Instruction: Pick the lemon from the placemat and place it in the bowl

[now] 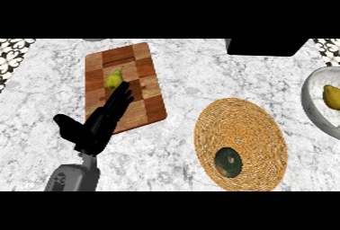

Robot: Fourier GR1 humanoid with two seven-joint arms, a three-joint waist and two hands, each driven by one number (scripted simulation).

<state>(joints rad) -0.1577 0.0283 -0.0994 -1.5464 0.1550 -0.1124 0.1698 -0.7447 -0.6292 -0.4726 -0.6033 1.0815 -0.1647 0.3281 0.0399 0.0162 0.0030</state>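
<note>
Left hand (90, 130) is showing at the far left, and I am reading it as open: fingers (118, 102) straight and together, thumb spread to the side, holding nothing. It is lying over the wooden chopping board (143, 58), fingertips just beside a small green pear (114, 80) that is not my target. Moving right across the marble counter (186, 85), I am seeing the woven placemat (246, 121) with only a dark green round fruit (228, 162) sitting near its lower edge; no lemon is lying on it. Further right, at the edge of the view, the grey bowl (310, 105) is holding a yellow fruit that I am taking for the lemon (331, 97), partly cut off by the frame, so the placing is looking done to me. My right hand is not showing at all. I am judging the lemon as light, stiff-skinned and a little waxy, likely to roll or slip; I would be closing fingers and thumb across its fat middle, not its tapered ends.
</note>
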